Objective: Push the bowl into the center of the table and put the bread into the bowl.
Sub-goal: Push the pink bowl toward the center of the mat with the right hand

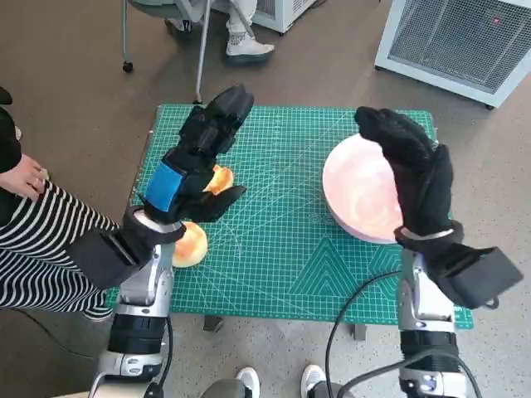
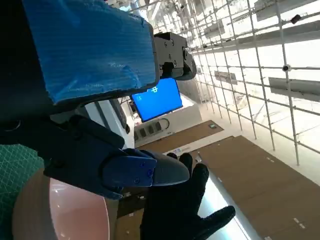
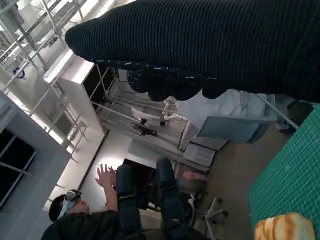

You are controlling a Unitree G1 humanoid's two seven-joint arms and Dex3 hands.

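Left hand (image 1: 195,162) open above bread (image 1: 217,179); only right wrist view shows a person (image 3: 90,220).

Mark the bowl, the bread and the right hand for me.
bowl (image 1: 358,192): head view, bare pink inside.
bread (image 1: 221,178): head view, crust showing beside the left hand.
right hand (image 1: 415,170): head view, back of the glove.

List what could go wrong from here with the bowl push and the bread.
1. The pink bowl sits toward the right side of the green mat, and the right hand lies over its right rim; an uneven shove might tip or spin it instead of sliding it.
2. The left hand hangs over one piece of bread, hiding most of it; a grasp could miss.
3. A second piece of bread lies near the mat's left edge and the left forearm could knock it off.
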